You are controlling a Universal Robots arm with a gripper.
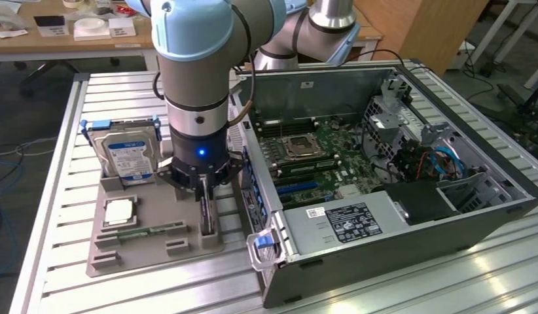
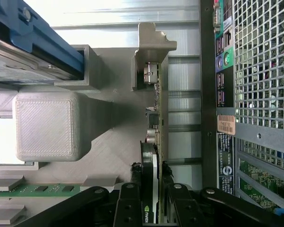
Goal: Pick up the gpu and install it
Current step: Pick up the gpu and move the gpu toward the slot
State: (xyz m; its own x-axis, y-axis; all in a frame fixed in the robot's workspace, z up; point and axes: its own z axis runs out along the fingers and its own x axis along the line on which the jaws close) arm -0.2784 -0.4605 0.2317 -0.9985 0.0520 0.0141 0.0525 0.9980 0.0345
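Observation:
The gpu (image 1: 207,219) stands on edge in a slot of the grey holder tray (image 1: 146,247), just beside the open computer case (image 1: 400,190). In the wrist view I look down its thin edge: green board and black shroud (image 2: 154,156), with the silver bracket (image 2: 154,45) at the far end. My gripper (image 1: 205,196) comes straight down over it. Its black fingers (image 2: 128,201) press against both faces of the card, so the gripper (image 2: 151,196) is shut on it. The card's lower part still sits in the tray slot.
A silver hard drive (image 1: 127,156) with a blue-white label stands upright at the tray's back. A processor (image 1: 119,210) and a memory stick (image 1: 151,230) lie on the tray. The motherboard (image 1: 317,154) lies exposed inside the case, and the case's rear grille (image 2: 262,71) is close beside the card.

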